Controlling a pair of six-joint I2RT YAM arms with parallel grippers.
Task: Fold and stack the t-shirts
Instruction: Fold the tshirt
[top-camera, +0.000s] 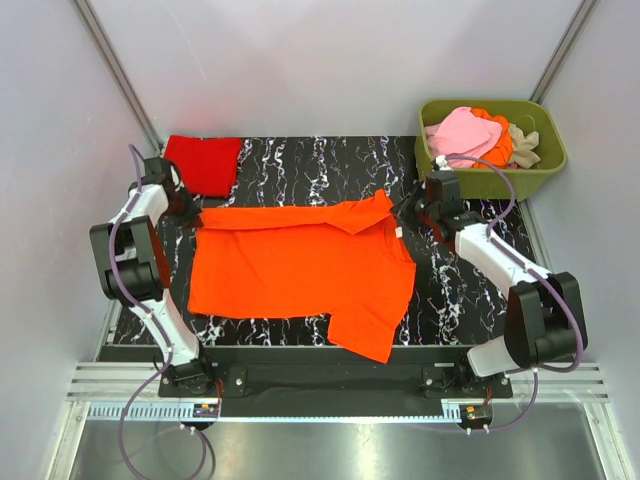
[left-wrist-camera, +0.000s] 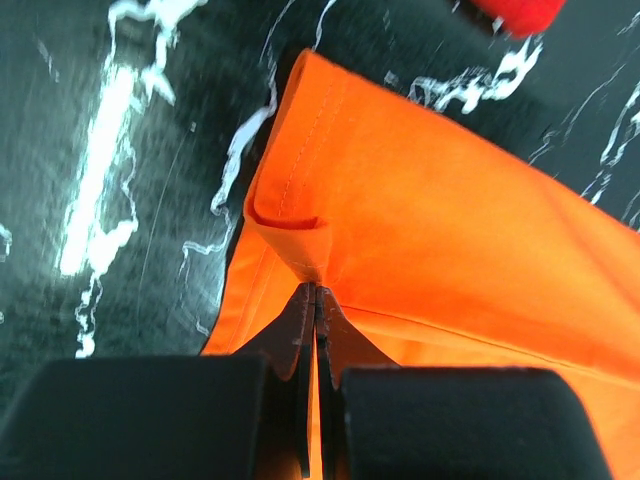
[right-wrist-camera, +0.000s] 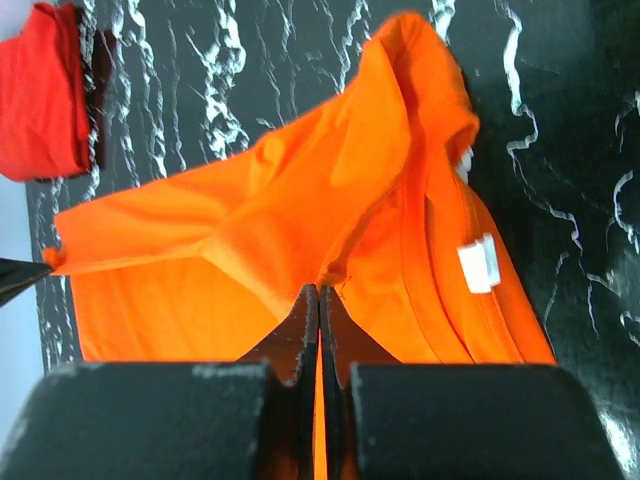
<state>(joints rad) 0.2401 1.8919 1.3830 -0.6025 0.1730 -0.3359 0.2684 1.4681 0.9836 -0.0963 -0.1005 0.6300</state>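
A bright orange t-shirt lies spread on the black marbled table, its far edge folded toward me. My left gripper is shut on the shirt's far-left corner. My right gripper is shut on the shirt's far-right part near the collar, beside the white neck label. A folded red t-shirt lies at the far left; it also shows in the right wrist view. Pink, orange and beige shirts are heaped in the tub.
An olive-green plastic tub stands at the far right, just behind my right gripper. White walls close in the table on three sides. One orange sleeve reaches the near edge.
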